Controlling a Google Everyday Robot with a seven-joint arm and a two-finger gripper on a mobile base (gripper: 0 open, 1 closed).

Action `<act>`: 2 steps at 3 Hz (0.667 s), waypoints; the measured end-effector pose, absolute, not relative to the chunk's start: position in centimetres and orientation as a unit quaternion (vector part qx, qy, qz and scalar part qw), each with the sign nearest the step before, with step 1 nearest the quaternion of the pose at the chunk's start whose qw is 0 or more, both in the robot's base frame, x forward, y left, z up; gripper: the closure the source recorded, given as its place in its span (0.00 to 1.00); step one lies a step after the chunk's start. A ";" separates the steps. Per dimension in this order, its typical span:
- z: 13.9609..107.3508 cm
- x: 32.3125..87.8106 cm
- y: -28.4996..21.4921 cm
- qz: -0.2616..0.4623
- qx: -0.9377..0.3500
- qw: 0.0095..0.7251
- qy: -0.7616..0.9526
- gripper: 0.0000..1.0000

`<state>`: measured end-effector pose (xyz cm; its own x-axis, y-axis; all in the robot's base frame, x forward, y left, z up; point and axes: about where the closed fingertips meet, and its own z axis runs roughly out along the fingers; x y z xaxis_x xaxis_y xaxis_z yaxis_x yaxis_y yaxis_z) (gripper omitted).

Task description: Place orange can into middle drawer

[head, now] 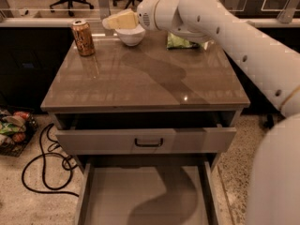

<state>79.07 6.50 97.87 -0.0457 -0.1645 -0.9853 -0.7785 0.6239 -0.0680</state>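
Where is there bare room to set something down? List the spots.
Free: the middle drawer floor between its side walls; the tabletop centre and front. Crowded: the back edge, with the orange can at left, white bowl by the gripper, green bag at right.

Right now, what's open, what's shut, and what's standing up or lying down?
orange can: standing upright at the back left of the cabinet top, not held.
middle drawer: pulled far out, visible floor bare.
drawer with black handle: pulled out a little.
white bowl: upright, below the gripper.
gripper: in the air over the bowl, apart from the can.
green bag: lying at the back right.
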 end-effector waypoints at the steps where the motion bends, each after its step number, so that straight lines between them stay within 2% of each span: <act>1: 96.2 80.6 9.5 0.286 -0.346 0.582 0.678 0.00; 2: 94.4 81.4 11.9 0.312 -0.337 0.578 0.674 0.00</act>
